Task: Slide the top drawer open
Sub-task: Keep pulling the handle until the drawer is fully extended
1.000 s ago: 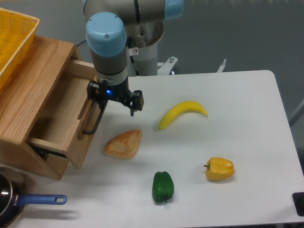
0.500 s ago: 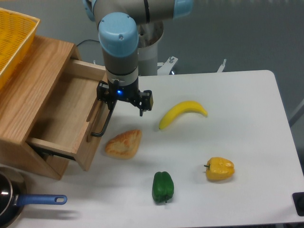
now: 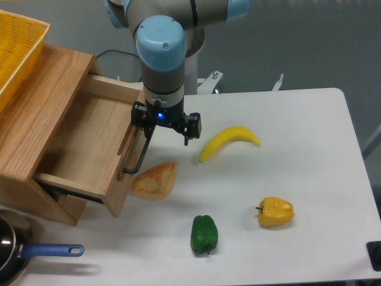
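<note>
The top drawer, a shallow light-wood box, stands pulled well out of the wooden cabinet toward the right. Its inside shows nothing in it. A long black bar handle runs along its front panel. My gripper points down at the far end of that handle and is wide open; both fingers show below the wrist body.
A bread pastry lies right against the drawer front. A banana, a green pepper and a yellow pepper lie further right. A yellow basket sits on the cabinet. A blue-handled pan is at the front left.
My gripper has moved right, still open, and the drawer has slid further out. Its front now reaches the pastry.
</note>
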